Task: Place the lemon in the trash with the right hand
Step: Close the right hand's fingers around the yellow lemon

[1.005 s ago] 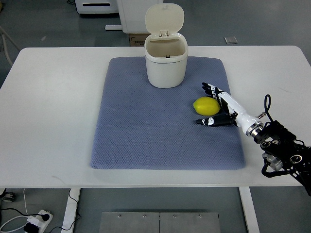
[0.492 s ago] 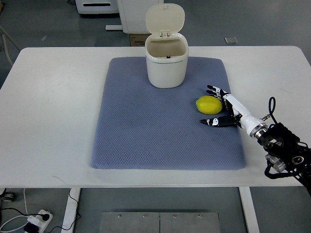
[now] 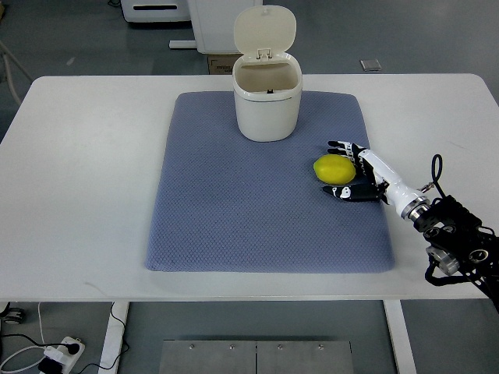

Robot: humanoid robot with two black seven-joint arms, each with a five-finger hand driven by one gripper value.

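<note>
a: what is seen at the left side?

b: a white table [image 3: 86,179] is seen, bare along its left part. no left arm is seen. a blue-grey mat [image 3: 234,202] is laid on the middle of the table, with wide bare margins at left and right and a narrower strip along the near edge. the mat's left and middle stretches are unoccupied.

a: and the container?

b: a cream bin [image 3: 267,105] is stood upright at the mat's far edge, a little right of its centre line. its lid [image 3: 265,29] is flipped up and back, so the mouth is left open. only pale inner walls can be made out inside; the bottom cannot be told.

a: where is the lemon found?

b: the lemon [image 3: 334,169] is laid on the mat, toward its right edge, nearer than the bin and to its right. clear mat is left between the two.

a: how is the right hand placed?

b: the right hand [image 3: 360,171] is brought in from the lower right, low over the mat's right edge. its fingers [image 3: 340,146] are spread and reach past the lemon's far side, while the thumb is stretched along its near side. the lemon is bracketed, not clasped; whether the palm is touching it cannot be told. the white forearm [image 3: 394,189] is run back over the bare right margin to the dark joint [image 3: 456,241] near the table's front edge.
</note>
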